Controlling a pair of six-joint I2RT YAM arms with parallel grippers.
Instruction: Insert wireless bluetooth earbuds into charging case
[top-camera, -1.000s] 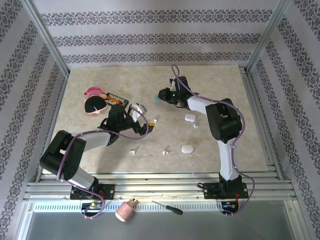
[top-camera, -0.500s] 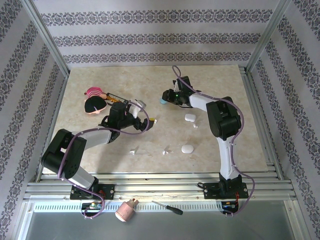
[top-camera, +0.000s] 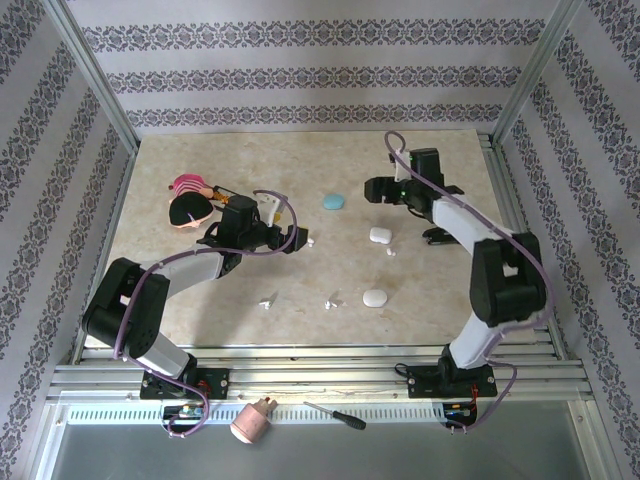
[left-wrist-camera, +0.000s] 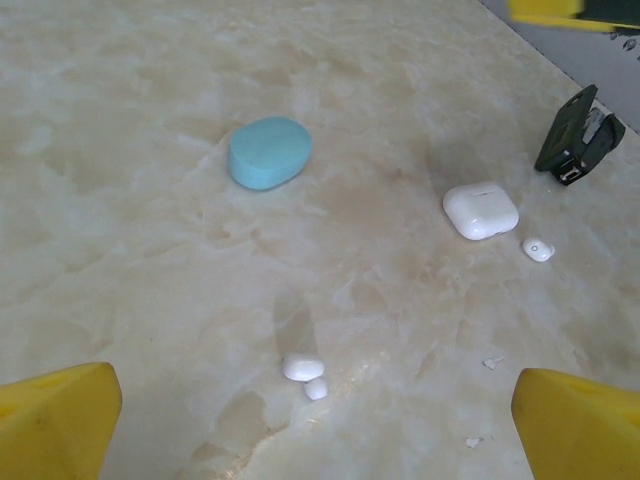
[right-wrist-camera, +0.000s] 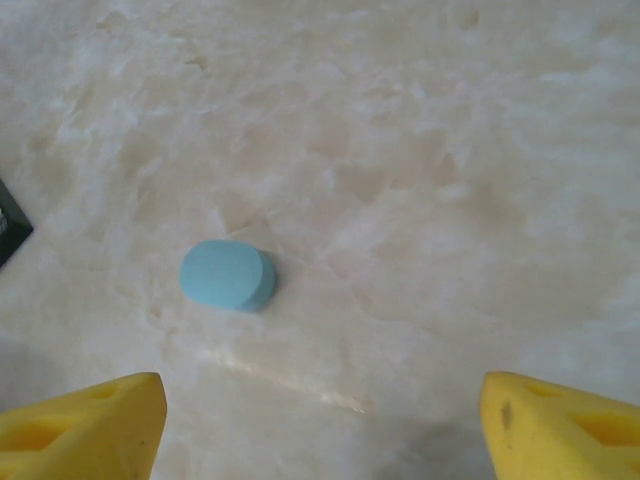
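A closed blue charging case (top-camera: 331, 201) (left-wrist-camera: 270, 152) (right-wrist-camera: 228, 275) lies alone on the marble table. My right gripper (top-camera: 372, 187) (right-wrist-camera: 320, 430) stands open just right of it, with nothing between its yellow fingertips (right-wrist-camera: 85, 425). A white case (top-camera: 380, 235) (left-wrist-camera: 481, 209) lies nearer, with a white earbud (top-camera: 391, 253) (left-wrist-camera: 538, 249) beside it. My left gripper (top-camera: 297, 238) (left-wrist-camera: 315, 425) is wide open and raised, with two white earbuds (left-wrist-camera: 303, 368) (top-camera: 308, 241) on the table just ahead of it. More buds lie at the front (top-camera: 267, 300) (top-camera: 329, 300), near a white oval case (top-camera: 374, 297).
Pink and black objects (top-camera: 188, 200) and a small dark tray (top-camera: 230, 198) lie at the back left, close behind my left arm. A screwdriver (top-camera: 335, 416) and a pink item (top-camera: 252, 422) rest on the metal ledge below the table's front rail (top-camera: 320, 362).
My right gripper has opened, let go of the blue case and drawn back to the right. The case now lies free on the table. My left gripper has stayed near the two buds.
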